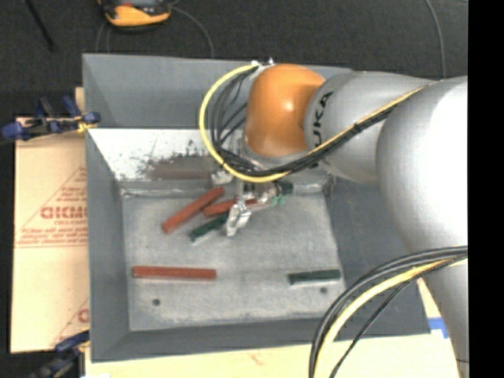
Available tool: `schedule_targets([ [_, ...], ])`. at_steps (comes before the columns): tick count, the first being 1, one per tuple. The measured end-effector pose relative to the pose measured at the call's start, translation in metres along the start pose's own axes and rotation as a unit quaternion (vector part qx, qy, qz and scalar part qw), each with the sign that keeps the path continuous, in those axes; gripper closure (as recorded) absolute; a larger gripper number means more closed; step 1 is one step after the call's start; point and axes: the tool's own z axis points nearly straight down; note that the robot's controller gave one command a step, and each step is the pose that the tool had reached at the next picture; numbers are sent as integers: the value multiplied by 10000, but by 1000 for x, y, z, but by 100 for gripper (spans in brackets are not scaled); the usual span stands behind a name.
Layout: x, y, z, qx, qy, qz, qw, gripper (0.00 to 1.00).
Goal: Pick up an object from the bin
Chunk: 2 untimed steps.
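Note:
My gripper (236,217) hangs low over the back middle of the bin, under the orange cover. It is right above a small cluster of sticks. An orange-red stick (191,212) lies slanted just left of it. A shorter red stick (220,209) reaches up to the gripper's tip. A dark green stick (207,228) lies slanted just below and left of it. Whether any stick is between the fingers is hidden.
A long red stick (173,273) lies flat near the front left of the bin floor. A dark green stick (313,276) lies near the front right. The arm and its cables cover the bin's right and back.

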Motion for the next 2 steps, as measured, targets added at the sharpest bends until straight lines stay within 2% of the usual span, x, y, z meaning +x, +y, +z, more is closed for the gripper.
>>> schedule_targets([
  [1,-7,22,13,29,105,478,9988,0],
  [2,1,19,11,13,104,973,9952,100],
])
